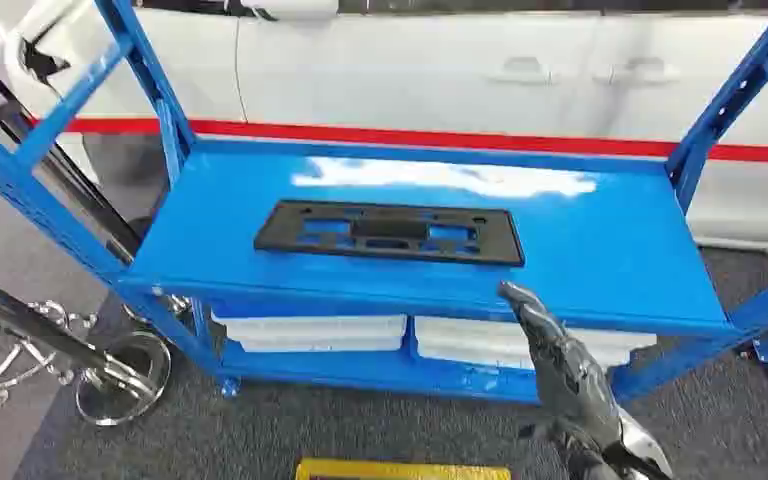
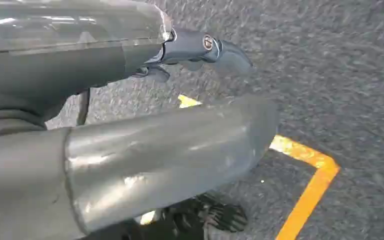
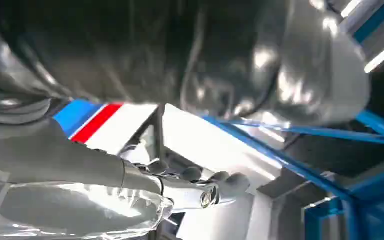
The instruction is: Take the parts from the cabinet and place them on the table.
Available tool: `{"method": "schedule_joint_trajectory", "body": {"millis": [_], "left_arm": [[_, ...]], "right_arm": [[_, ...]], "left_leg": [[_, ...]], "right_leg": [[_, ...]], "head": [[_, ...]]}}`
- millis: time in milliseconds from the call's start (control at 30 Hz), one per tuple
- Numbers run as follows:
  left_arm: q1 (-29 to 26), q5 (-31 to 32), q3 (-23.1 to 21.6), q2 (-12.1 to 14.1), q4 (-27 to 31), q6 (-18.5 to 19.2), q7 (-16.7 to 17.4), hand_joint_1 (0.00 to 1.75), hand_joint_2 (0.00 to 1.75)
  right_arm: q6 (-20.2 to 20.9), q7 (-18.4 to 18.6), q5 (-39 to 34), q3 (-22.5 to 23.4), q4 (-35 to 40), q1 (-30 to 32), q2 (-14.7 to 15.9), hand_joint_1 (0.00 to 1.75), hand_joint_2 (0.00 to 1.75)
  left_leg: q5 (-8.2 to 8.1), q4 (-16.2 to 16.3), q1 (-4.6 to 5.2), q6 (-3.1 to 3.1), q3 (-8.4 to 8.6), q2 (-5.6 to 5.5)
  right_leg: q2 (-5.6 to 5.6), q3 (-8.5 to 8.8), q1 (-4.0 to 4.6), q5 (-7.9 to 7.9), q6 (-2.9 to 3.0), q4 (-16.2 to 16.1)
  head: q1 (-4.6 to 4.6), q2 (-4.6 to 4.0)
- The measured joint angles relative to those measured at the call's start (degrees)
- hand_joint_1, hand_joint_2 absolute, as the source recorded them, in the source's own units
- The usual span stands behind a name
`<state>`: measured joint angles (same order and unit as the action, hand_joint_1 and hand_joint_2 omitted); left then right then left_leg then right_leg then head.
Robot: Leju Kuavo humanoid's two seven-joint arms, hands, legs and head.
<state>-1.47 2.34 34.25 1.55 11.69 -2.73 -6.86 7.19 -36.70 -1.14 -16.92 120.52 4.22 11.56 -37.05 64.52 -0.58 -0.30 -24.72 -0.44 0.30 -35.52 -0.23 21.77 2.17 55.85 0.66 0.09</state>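
Observation:
A flat black plastic part (image 1: 390,232) with rectangular cut-outs lies in the middle of the top level of the blue cabinet (image 1: 610,250). My right hand (image 1: 560,370) is raised in front of the cabinet at the lower right. Its fingers are stretched out toward the front edge of that level, below and to the right of the part, and they hold nothing. In the right wrist view the same hand (image 3: 190,187) is empty, with blue cabinet rails beyond it. My left hand (image 2: 170,150) hangs over the grey floor, its thumb and fingers apart and empty.
Two white trays (image 1: 310,330) (image 1: 480,345) sit on the cabinet's lower level. Blue uprights (image 1: 150,80) frame both sides. A chrome stand (image 1: 110,380) is on the floor at the left. A white car body (image 1: 460,70) is behind. A yellow floor line (image 2: 310,180) runs under my left hand.

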Motion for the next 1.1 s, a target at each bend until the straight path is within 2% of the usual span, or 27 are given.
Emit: {"method": "schedule_joint_trajectory", "body": {"millis": [33,67,100,133,167,200,233,267,367,400,433,467,533,567,600,633,667,700,733,767,800,867,933,967,1033,1067,1100], "left_arm": [[-0.1,0.0,0.0,0.0,0.0,-0.2,0.0,0.00,0.00],[-0.1,0.1,0.0,0.0,0.0,-0.3,0.0,0.00,0.00],[-0.2,0.1,0.0,0.0,0.0,-0.3,0.0,0.00,0.00],[-0.3,0.2,0.0,0.0,0.0,-0.3,0.0,0.00,0.00],[-0.3,0.3,0.0,0.0,0.0,-0.3,0.0,0.00,0.00],[-0.3,0.5,0.0,0.1,0.0,-0.3,0.0,0.00,0.00],[-0.3,0.7,0.0,0.3,0.0,-0.3,0.0,0.00,0.00],[-0.3,0.8,0.0,0.3,0.0,-0.3,0.0,0.00,0.00],[-0.5,1.3,0.1,0.8,-0.1,-0.3,0.0,0.00,0.00],[-0.4,1.5,0.1,0.7,-0.1,-0.3,0.0,0.00,0.00],[-0.3,1.9,0.1,0.8,0.0,-0.1,0.0,0.00,0.00],[-0.2,2.1,0.1,0.8,0.0,0.1,0.0,0.00,0.00],[-0.2,2.5,0.1,0.9,-0.1,0.5,0.0,0.00,0.00],[-0.1,2.8,0.1,0.9,-0.1,0.5,0.0,0.00,0.00],[-0.1,3.1,0.1,0.9,-0.1,0.6,0.0,0.00,0.00],[-0.1,3.3,0.1,0.9,-0.1,0.7,0.0,0.00,0.00],[0.0,3.7,0.1,0.9,-0.1,1.0,0.0,0.00,0.00],[0.1,4.1,0.1,0.9,0.0,1.1,0.0,0.00,0.00],[0.1,4.5,0.1,0.9,-0.1,1.4,0.0,0.00,0.00],[0.3,5.0,0.0,1.0,-0.1,1.5,0.0,0.00,0.00],[0.5,5.3,0.0,1.2,-0.1,1.6,0.0,0.00,0.00],[0.9,5.9,0.0,1.3,-0.1,1.8,0.0,0.00,0.00],[1.2,6.5,0.0,1.7,-0.1,2.1,0.1,0.00,0.00],[1.2,6.8,-0.1,1.7,-0.1,2.3,0.1,0.00,0.00],[1.4,7.5,0.0,2.0,-0.1,2.4,0.1,0.00,0.00],[1.4,8.0,-0.1,2.1,-0.1,2.6,0.1,0.00,0.00],[1.4,8.4,-0.1,2.1,-0.1,2.8,0.0,0.00,0.00]], "right_arm": [[0.0,0.5,-0.1,-0.1,-0.1,0.0,0.0,0.00,0.00],[0.0,0.8,-0.1,-0.3,-0.2,0.0,0.0,0.00,0.00],[0.0,1.1,-0.1,-0.6,-0.3,0.0,0.0,0.00,0.00],[0.0,1.4,-0.2,-0.9,-0.5,0.0,0.0,0.00,0.00],[0.0,1.7,-0.2,-1.2,-0.6,0.0,0.0,0.00,0.00],[0.0,2.0,-0.2,-1.5,-0.7,0.0,0.0,0.00,0.00],[0.3,2.6,-0.7,-1.9,-0.9,0.0,0.0,0.00,0.00],[0.7,3.2,-1.1,-2.3,-1.3,0.0,0.0,0.00,0.00],[1.7,5.4,-1.1,-4.2,-2.6,0.0,0.0,0.00,0.00],[1.9,6.3,-0.6,-5.1,-3.0,-0.2,0.0,0.00,1.75],[2.0,7.2,0.2,-5.9,-3.9,-0.4,0.2,0.00,1.75],[2.0,8.0,1.1,-6.9,-5.3,-1.2,0.4,0.00,1.75],[1.9,9.2,1.7,-8.5,-8.2,-2.3,0.4,0.00,1.75],[1.9,9.9,1.7,-9.2,-9.6,-3.0,0.4,0.00,1.75],[1.9,10.9,1.4,-10.0,-11.5,-4.1,0.4,0.00,1.75],[1.6,11.9,1.1,-10.8,-13.1,-5.3,0.3,0.00,1.75],[1.1,13.0,1.0,-11.7,-14.8,-6.6,0.0,0.00,1.75],[0.8,13.7,0.9,-12.4,-16.3,-8.2,-0.5,0.00,1.75],[0.1,14.4,1.2,-13.4,-18.1,-9.9,-0.8,0.00,1.75],[-1.1,15.1,2.0,-14.3,-20.5,-11.7,-1.5,0.00,1.75],[-2.1,15.5,2.9,-15.2,-22.0,-13.4,-2.2,0.00,1.75],[-4.2,16.4,5.7,-17.0,-24.7,-16.3,-3.5,0.00,1.75],[-6.4,17.7,9.0,-18.6,-27.3,-19.3,-5.1,0.00,1.75],[-8.0,18.1,11.1,-19.3,-28.4,-20.9,-5.9,0.00,1.75],[-12.3,19.9,18.0,-21.3,-31.0,-24.0,-7.6,0.00,1.75],[-15.0,21.3,23.0,-22.8,-32.4,-25.6,-8.4,0.00,1.75],[-17.2,22.8,27.8,-24.0,-33.7,-26.9,-9.1,0.00,1.75]], "left_leg": [[-3.08,4.2,0.00,-0.11,-3.04,0.01],[-4.60,6.3,0.00,-0.17,-5.12,0.01],[-4.00,6.1,0.00,-0.12,-6.24,0.02],[-1.50,3.7,0.02,0.12,-6.30,0.02],[2.23,-0.3,0.09,0.53,-5.57,0.02],[6.70,-5.4,0.37,1.07,-4.40,0.05],[9.70,-9.2,0.70,1.95,-3.83,0.11],[7.79,-8.8,0.84,2.13,-4.22,0.11],[9.05,-9.3,1.10,2.87,-4.06,0.02],[9.82,-10.5,0.38,3.02,-3.55,0.01],[10.22,-11.1,0.24,3.06,-2.88,0.17],[10.34,-11.2,0.13,3.35,-2.83,0.29],[10.15,-11.0,0.20,3.39,-2.82,0.37],[9.97,-11.0,0.21,3.33,-2.80,0.36],[9.74,-10.8,0.20,3.22,-2.68,0.36],[9.41,-10.6,0.16,3.07,-2.48,0.35],[8.97,-10.4,0.12,2.86,-2.13,0.29],[8.48,-10.3,0.07,2.57,-1.48,0.21],[8.09,-10.4,0.03,2.15,-1.35,0.19],[7.86,-10.4,0.18,1.75,-1.48,0.26],[7.81,-10.1,0.18,1.41,-1.55,0.23],[7.88,-10.8,-0.02,0.72,-1.53,0.30],[6.74,-10.0,-0.19,-0.03,-1.47,0.29],[5.44,-7.3,-0.21,-0.31,-2.67,0.29],[1.40,2.7,-0.21,-0.84,-8.25,0.28],[0.12,7.6,-0.21,-0.99,-11.35,0.28],[0.50,9.6,-0.21,-1.00,-13.06,0.28]], "right_leg": [[0.04,0.17,0.10,0.40,0.13,0.0],[0.11,0.41,0.20,0.78,0.18,0.2],[0.21,0.76,0.29,1.24,0.21,0.4],[0.28,1.26,0.43,1.78,0.22,0.6],[0.28,1.82,0.63,2.26,0.19,0.7],[0.24,2.53,0.83,2.66,0.17,0.7],[0.16,2.81,0.82,2.98,0.15,0.6],[0.18,3.20,0.94,3.07,-0.05,0.6],[0.43,3.20,0.78,3.50,-0.98,0.5],[0.47,3.41,1.41,3.61,-1.33,0.5],[0.33,3.06,1.15,4.58,-1.60,1.5],[0.31,1.58,0.91,6.74,-1.89,4.6],[0.17,-3.09,0.24,10.94,-2.51,14.0],[0.15,-5.19,0.01,11.87,-2.80,17.8],[0.06,-6.26,-0.22,11.34,-3.06,19.1],[-0.07,-5.86,-0.50,9.48,-3.23,17.4],[-0.19,-4.05,-0.72,6.47,-3.33,13.3],[-0.24,-1.27,-0.86,3.05,-3.27,7.3],[-0.23,0.45,-0.84,1.32,-3.05,2.6],[-0.12,1.09,-0.36,2.16,-2.82,2.4],[-0.13,1.11,-0.49,2.51,-2.31,1.3],[0.00,0.98,-0.10,2.66,-1.79,1.3],[-0.08,1.55,-0.54,2.74,-1.04,0.7],[-0.12,1.74,-0.57,2.94,-0.67,0.7],[-0.16,1.89,-0.50,3.14,-0.36,0.7],[-0.15,1.93,-0.45,3.24,-0.25,0.7],[-0.10,2.11,-0.43,3.36,-0.16,0.7]], "head": [[0.02,0.00],[0.02,0.00],[0.02,0.00],[0.02,0.00],[0.02,0.00],[0.02,0.00],[0.00,0.00],[0.00,0.00],[0.11,0.00],[0.11,0.00],[0.07,0.00],[0.07,0.00],[0.07,0.00],[0.07,0.00],[0.07,0.00],[0.07,0.00],[0.09,0.00],[0.07,0.00],[0.07,0.00],[0.06,0.00],[0.09,0.00],[0.09,0.00],[0.09,0.00],[0.09,0.00],[0.11,0.00],[0.09,0.00],[0.11,0.00]]}}
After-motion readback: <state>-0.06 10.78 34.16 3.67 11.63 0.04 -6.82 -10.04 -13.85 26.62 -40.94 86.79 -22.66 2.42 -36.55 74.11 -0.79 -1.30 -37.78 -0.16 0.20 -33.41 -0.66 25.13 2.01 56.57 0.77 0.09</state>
